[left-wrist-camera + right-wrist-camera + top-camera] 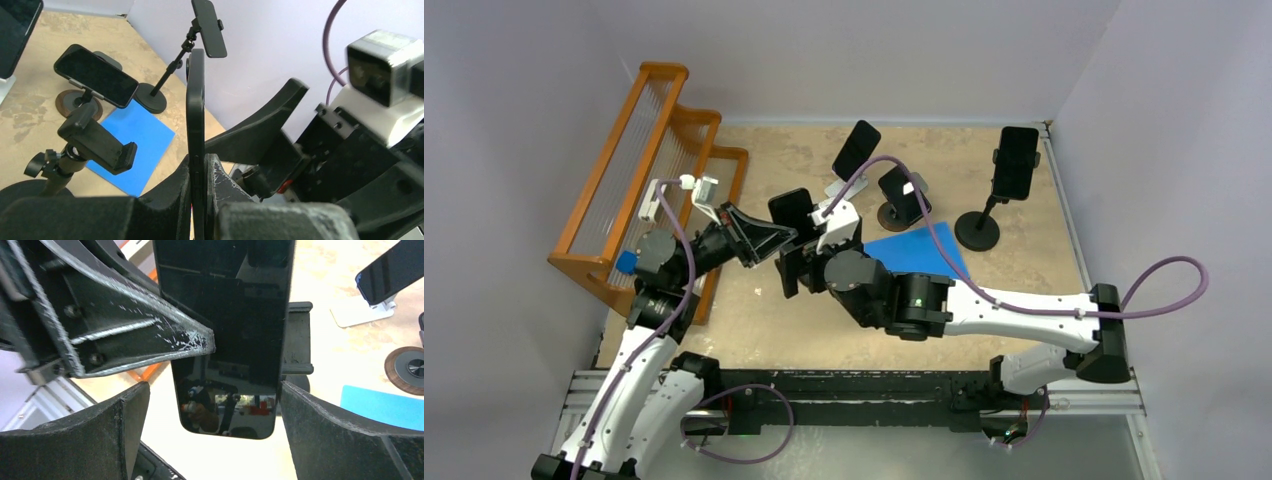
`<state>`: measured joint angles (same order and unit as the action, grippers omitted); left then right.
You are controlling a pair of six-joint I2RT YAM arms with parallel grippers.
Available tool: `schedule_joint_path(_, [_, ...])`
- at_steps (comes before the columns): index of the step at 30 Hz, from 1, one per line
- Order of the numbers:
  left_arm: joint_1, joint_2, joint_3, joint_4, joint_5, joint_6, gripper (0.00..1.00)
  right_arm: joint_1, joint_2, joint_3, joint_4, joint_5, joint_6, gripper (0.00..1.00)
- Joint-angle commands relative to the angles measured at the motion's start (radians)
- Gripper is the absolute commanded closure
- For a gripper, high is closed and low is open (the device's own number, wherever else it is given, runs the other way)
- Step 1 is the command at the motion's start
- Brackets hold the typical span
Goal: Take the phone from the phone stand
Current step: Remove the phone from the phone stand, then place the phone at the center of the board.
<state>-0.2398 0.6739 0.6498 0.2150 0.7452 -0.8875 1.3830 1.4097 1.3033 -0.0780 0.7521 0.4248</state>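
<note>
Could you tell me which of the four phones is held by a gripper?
The near-left phone, pinched edge-on in the left gripper; the others sit on stands farther back.

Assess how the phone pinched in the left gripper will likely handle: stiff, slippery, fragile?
Probably stiff: the phone stands straight though the left gripper grips only its near part. Likely slippery: its glossy face mirrors the room in the right wrist view. Possibly scratch-prone, since hard jaws press directly on that glass.
</note>
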Motion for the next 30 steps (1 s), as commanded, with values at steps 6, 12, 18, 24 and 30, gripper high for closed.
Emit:
schedule_joint_path(6, [-0.003, -0.075, 0.094, -0.152, -0.077, 0.128, 1.00, 0.006, -0.182, -0.036, -0.029, -0.136, 0.027, 0.01])
schedule_joint_path(12, [-0.003, -0.134, 0.132, -0.342, -0.175, 0.200, 1.00, 0.007, -0.337, -0.195, 0.036, -0.157, 0.029, 0.01])
schedule_joint_path(18, [-0.003, -0.176, 0.158, -0.534, -0.322, 0.298, 1.00, 0.007, -0.479, -0.366, 0.110, -0.128, 0.027, 0.01])
schedule_joint_path(24, [-0.003, -0.073, 0.158, -0.599, -0.380, 0.349, 1.00, 0.007, -0.543, -0.456, 0.155, -0.135, 0.025, 0.01])
schedule_joint_path(30, [-0.003, 0.142, 0.184, -0.595, -0.364, 0.372, 1.00, 0.007, -0.551, -0.472, 0.153, -0.142, 0.032, 0.01])
